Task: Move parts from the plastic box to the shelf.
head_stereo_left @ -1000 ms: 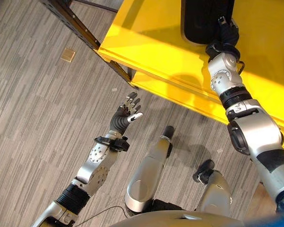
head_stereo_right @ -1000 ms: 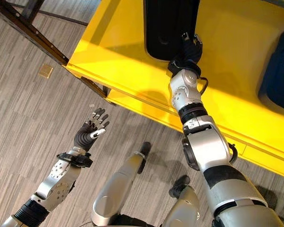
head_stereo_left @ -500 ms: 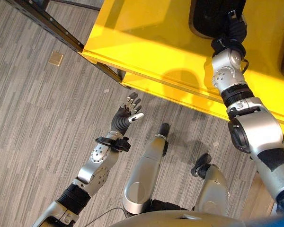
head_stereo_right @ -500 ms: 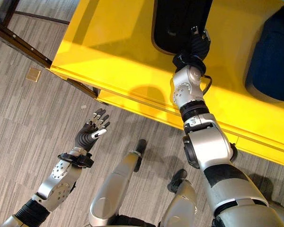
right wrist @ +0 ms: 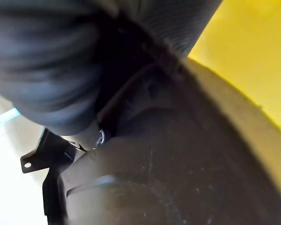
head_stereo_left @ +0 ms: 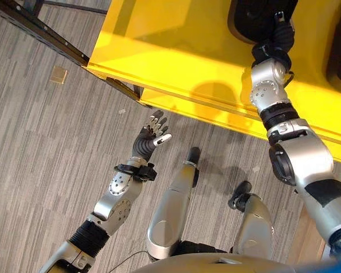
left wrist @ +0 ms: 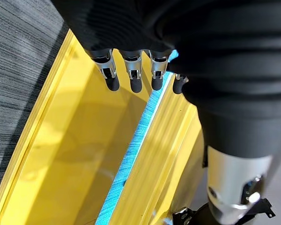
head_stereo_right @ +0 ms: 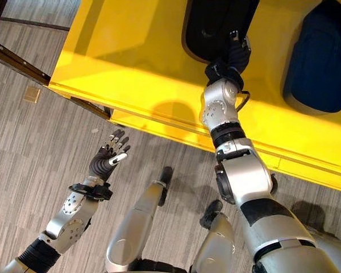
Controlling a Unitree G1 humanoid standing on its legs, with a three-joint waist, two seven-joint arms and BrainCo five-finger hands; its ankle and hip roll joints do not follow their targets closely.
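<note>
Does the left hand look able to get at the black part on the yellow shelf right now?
Probably not as it stands. The left hand hovers open over the floor, short of the yellow shelf, while the black part lies farther in, with the right hand already at it.

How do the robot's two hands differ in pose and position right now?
The left hand hangs over the floor beside the yellow shelf, fingers straight and spread, touching nothing. The right hand reaches over the yellow shelf to the black part, its fingers hidden against it, so its grip is unclear. Both wear dark ribbed covers.
</note>
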